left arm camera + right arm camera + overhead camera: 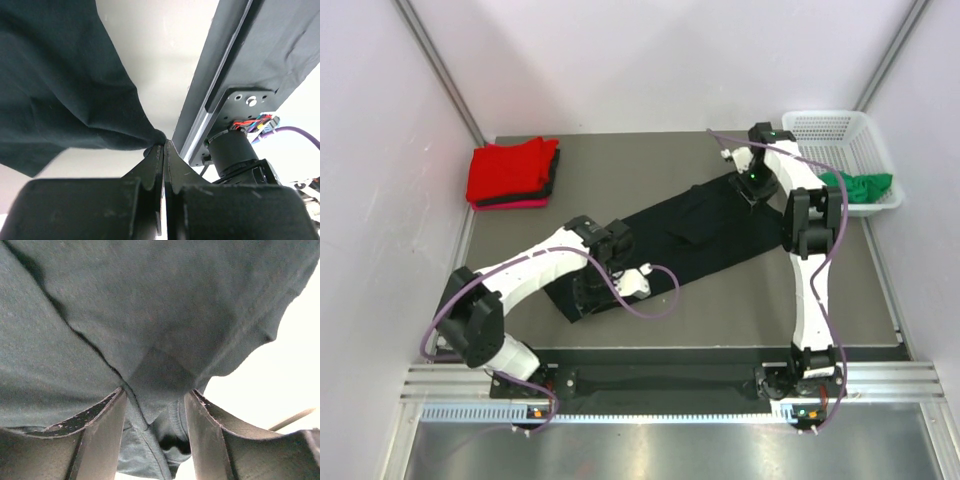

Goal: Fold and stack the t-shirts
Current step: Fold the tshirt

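Observation:
A black t-shirt [700, 235] lies stretched in a long diagonal band across the table. My left gripper [588, 298] is at its near left end, shut on a pinch of the black cloth [60, 90], which bunches right at the closed tips of the left gripper [164, 145]. My right gripper [752, 185] is at the far right end. In the right wrist view the right gripper [156, 392] has its jaws apart, with a fold and hem of the black shirt [150, 300] between them. A folded red t-shirt [510, 168] tops a stack at the back left, with a pink edge [525, 204] underneath. A green t-shirt [860, 185] lies in the basket.
The white mesh basket [840, 120] stands at the back right corner, just right of my right arm. White walls close in the table on the left, back and right. A purple cable loops off my left wrist over the table [660, 300].

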Robot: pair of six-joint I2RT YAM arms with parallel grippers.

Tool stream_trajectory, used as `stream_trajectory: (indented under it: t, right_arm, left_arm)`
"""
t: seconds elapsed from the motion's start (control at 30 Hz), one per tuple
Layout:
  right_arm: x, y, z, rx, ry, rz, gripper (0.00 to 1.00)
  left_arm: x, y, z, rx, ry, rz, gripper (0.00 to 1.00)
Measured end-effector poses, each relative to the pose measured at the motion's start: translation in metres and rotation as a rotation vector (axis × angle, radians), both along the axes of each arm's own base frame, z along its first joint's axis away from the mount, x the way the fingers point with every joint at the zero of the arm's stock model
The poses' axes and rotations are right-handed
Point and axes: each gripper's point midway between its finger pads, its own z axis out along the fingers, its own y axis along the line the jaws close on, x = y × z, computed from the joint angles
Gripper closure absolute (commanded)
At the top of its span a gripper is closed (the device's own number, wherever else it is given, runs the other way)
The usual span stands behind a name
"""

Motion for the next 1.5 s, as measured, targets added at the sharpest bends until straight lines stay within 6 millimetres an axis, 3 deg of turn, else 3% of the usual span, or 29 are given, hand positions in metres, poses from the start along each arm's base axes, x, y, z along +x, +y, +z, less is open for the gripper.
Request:
stream_trajectory:
  t: [0.2,0.47,0.67,0.9,1.03,1.07,1.2,1.27,1.37,1.43,1.5]
  right_arm:
    - [0.023,0.013,0.003,-0.063,-0.042,0.074,0.46]
    - [0.066,0.036,0.009,-0.072,-0.202,0.121,0.44]
    - [0.105,0.065,0.015,-0.037,-0.368,0.147,0.40]
    - [0.133,0.101,0.020,0.009,-0.502,0.187,0.39]
    - [0.142,0.111,0.023,0.036,-0.545,0.183,0.37]
    - [0.144,0.112,0.023,0.047,-0.556,0.175,0.35]
    - [0.138,0.102,0.029,0.082,-0.558,0.123,0.29]
    - [0.129,0.093,0.041,0.100,-0.552,0.097,0.27]
    - [0.112,0.074,0.087,0.143,-0.588,0.033,0.25]
    - [0.095,0.062,0.131,0.191,-0.635,-0.006,0.25]
    - [0.074,0.053,0.177,0.231,-0.693,-0.025,0.25]
  left_arm:
    - [-0.008,-0.038,0.002,-0.034,0.026,-0.110,1.00]
    - [-0.041,-0.088,-0.002,-0.056,0.098,-0.293,1.00]
    - [-0.048,-0.126,-0.009,-0.062,0.159,-0.327,1.00]
    - [-0.061,-0.176,-0.009,-0.109,0.167,-0.396,1.00]
    - [-0.082,-0.198,-0.011,-0.122,0.182,-0.447,0.81]
    - [-0.087,-0.202,-0.012,-0.122,0.186,-0.454,0.72]
    - [-0.101,-0.216,-0.008,-0.130,0.173,-0.479,0.68]
    - [-0.094,-0.226,0.001,-0.148,0.108,-0.482,0.63]
    - [-0.062,-0.233,0.016,-0.165,-0.019,-0.436,0.57]
    - [-0.022,-0.236,0.031,-0.193,-0.108,-0.348,0.54]
    - [0.039,-0.238,0.053,-0.264,-0.203,-0.188,0.52]
